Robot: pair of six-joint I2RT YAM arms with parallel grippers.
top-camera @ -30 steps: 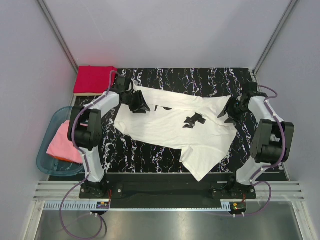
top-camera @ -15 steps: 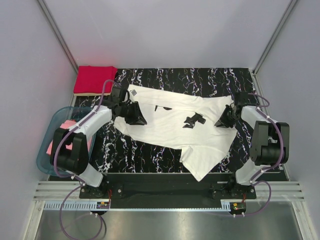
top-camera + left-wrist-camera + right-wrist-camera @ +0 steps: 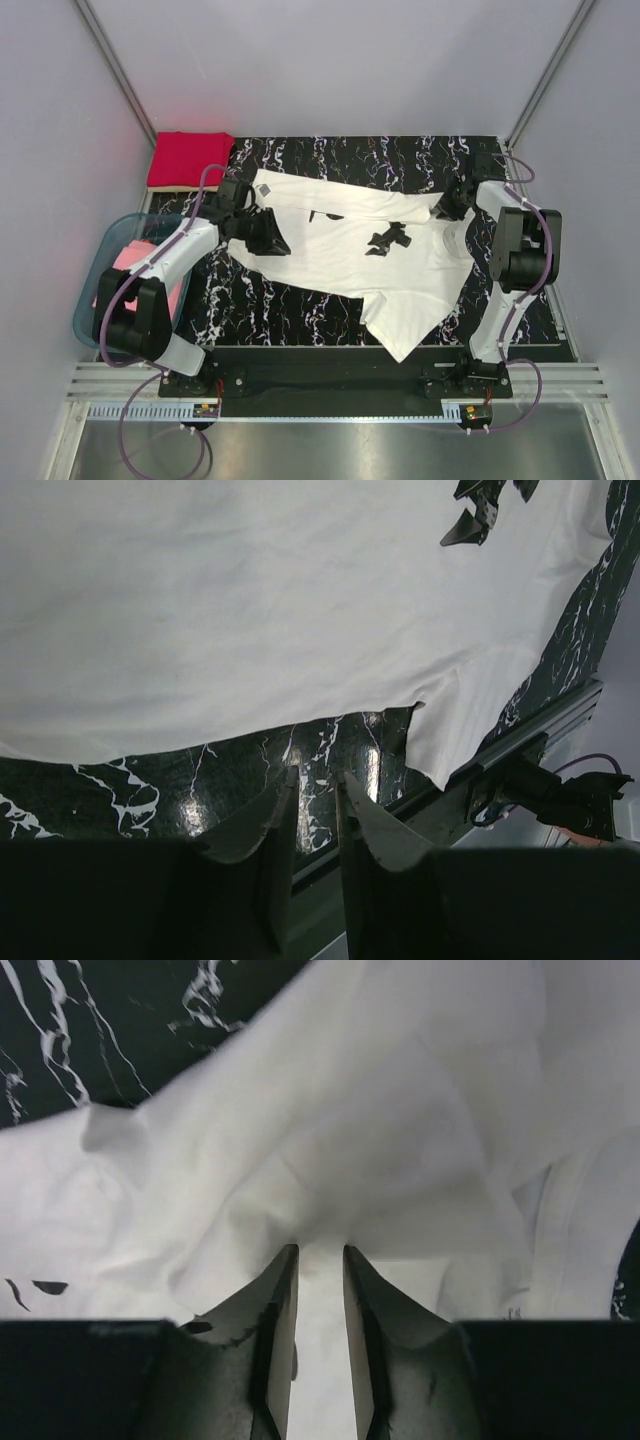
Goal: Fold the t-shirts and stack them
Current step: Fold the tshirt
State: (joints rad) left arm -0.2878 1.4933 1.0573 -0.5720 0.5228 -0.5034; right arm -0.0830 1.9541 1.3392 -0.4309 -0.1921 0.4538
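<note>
Black mat [image 3: 330, 155] bears white t-shirt [image 3: 340, 265] with unreadable print [image 3: 388, 240]; right gripper [image 3: 318, 1250] ajar and empty over it, left gripper [image 3: 315, 775] ajar, empty.

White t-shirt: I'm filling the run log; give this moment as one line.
white t-shirt spread on mat | left gripper ajar, empty, at its edge | right gripper ajar, empty, over its cloth

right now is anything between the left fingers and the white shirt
Nothing visible. In the left wrist view only a strip of bare mat lies between the left fingers and the near edge of the white shirt. The fingers stand slightly apart with nothing in them.
</note>
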